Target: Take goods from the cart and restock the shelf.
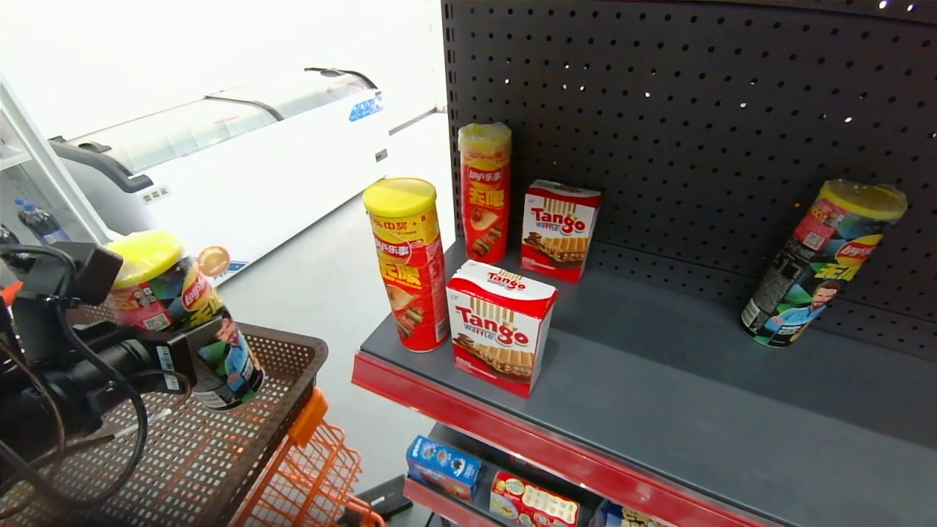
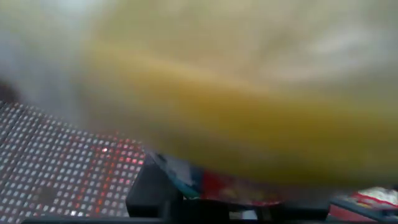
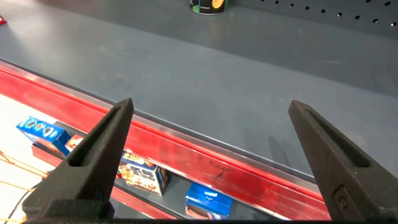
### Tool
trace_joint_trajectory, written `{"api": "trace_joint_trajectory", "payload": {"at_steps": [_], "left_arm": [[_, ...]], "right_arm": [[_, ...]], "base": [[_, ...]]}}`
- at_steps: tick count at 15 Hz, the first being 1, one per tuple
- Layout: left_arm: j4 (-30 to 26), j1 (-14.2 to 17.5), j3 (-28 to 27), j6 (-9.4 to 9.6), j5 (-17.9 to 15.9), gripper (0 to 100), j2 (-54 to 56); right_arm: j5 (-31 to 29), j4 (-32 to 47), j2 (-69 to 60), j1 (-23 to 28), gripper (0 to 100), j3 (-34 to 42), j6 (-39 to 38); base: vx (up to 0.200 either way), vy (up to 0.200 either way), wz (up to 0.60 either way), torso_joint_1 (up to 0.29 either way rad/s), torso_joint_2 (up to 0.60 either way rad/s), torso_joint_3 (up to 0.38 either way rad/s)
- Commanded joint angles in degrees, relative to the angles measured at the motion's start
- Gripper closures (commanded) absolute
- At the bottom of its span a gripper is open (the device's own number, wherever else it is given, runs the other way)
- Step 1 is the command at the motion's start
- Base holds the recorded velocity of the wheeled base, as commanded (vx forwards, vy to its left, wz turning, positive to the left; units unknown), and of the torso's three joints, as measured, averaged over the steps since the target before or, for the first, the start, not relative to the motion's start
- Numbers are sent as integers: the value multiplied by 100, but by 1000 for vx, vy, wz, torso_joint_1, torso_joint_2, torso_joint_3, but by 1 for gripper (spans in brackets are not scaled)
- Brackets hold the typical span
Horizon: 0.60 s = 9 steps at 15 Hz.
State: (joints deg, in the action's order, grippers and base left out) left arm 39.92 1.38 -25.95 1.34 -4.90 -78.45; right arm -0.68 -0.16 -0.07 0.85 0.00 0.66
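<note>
In left tool: a can, pinched across its lower half, yellow lid up, tilted. Held over the cart, near the rim that faces the shelf, well apart from the shelf itself. From the left wrist, can as a yellow blur close up, cart mesh beneath.

Right tool: spread wide, gripping nothing, above the shelf front just behind the red lip.

On the shelf, five goods in all. Three cans: front can, red, upright at the lip; back can, red, upright by the pegboard; dark can, far right, upright near the pegboard. Two boxes: front box just beside the front can, at the lip; back box just beside the back can.

Between the boxes and the dark can, a wide bare stretch of shelf, open from lip to pegboard. On the lower shelf, several packs.
</note>
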Motion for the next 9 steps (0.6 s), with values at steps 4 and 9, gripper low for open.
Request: {"api": "trace_joint_trajectory", "payload": {"at_steps": [4,9], "left_arm": [[-231,-1289,64,-117,-81,100,690],[-275,-1544,609,-451,-1039,100,1358]], "right_arm": [[-2,-2,7,3,0,0,4],[-2,-2,7,-6,0,0,4]], "base": [[0,0,0,0,0,0],[0,0,0,0,0,0]]}}
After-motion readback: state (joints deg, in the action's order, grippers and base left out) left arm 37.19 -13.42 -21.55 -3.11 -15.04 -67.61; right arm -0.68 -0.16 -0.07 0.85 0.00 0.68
